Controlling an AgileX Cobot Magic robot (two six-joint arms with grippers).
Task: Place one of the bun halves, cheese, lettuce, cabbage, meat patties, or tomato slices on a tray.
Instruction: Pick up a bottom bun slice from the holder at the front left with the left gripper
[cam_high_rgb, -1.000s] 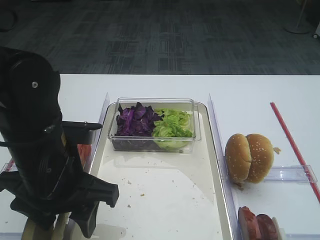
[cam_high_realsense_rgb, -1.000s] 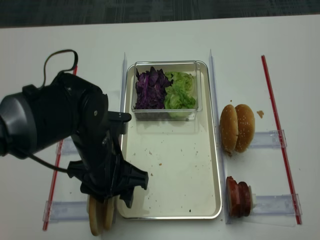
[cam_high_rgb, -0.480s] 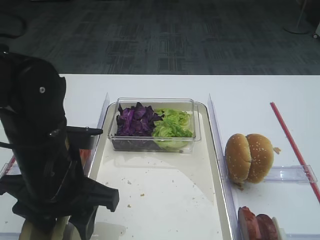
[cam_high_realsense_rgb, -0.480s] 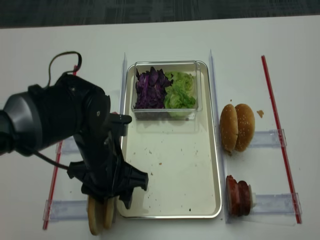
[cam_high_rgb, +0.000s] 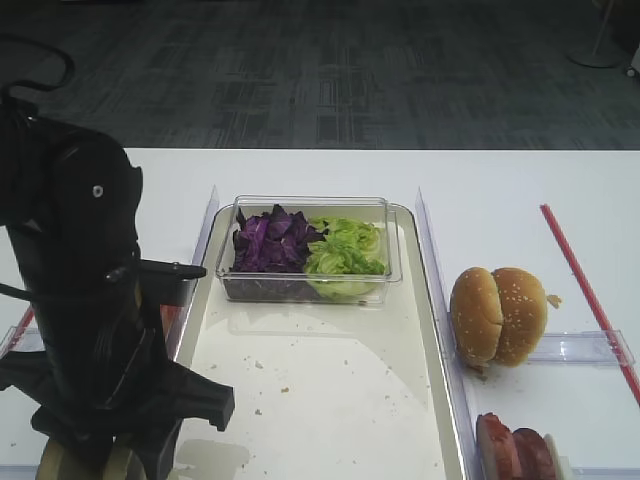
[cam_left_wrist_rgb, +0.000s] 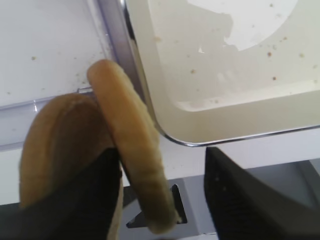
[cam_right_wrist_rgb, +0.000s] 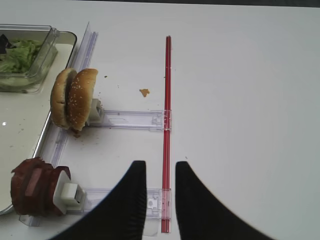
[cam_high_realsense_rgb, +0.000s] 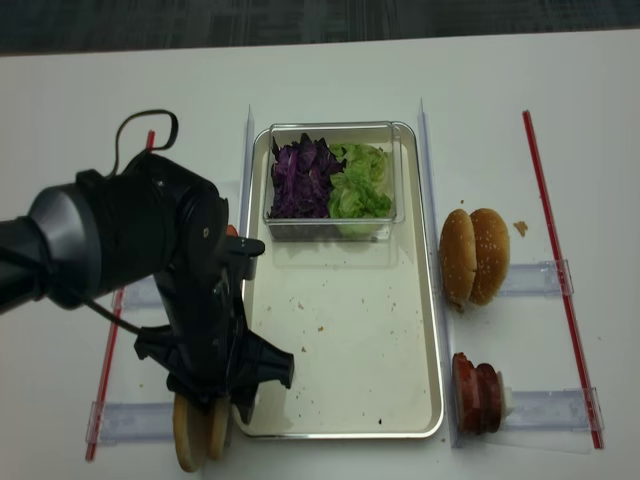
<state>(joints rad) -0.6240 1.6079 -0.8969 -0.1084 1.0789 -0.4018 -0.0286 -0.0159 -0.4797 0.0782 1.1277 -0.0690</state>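
Bun halves (cam_left_wrist_rgb: 130, 145) at my left hand (cam_left_wrist_rgb: 162, 195)

My fingers (cam_left_wrist_rgb: 240, 195) stand apart, straddling one upright half just off the tray (cam_left_wrist_rgb: 220, 135) corner; my right hand (cam_right_wrist_rgb: 156, 200) is open too.

White tabletop (cam_high_rgb: 500, 180) spanned the frame under even light. Dark grey patterned carpet (cam_high_rgb: 330, 80) lay beyond its far edge.

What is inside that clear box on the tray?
The clear box holds purple cabbage on the left and green lettuce on the right. Anything beneath those heaps is covered.
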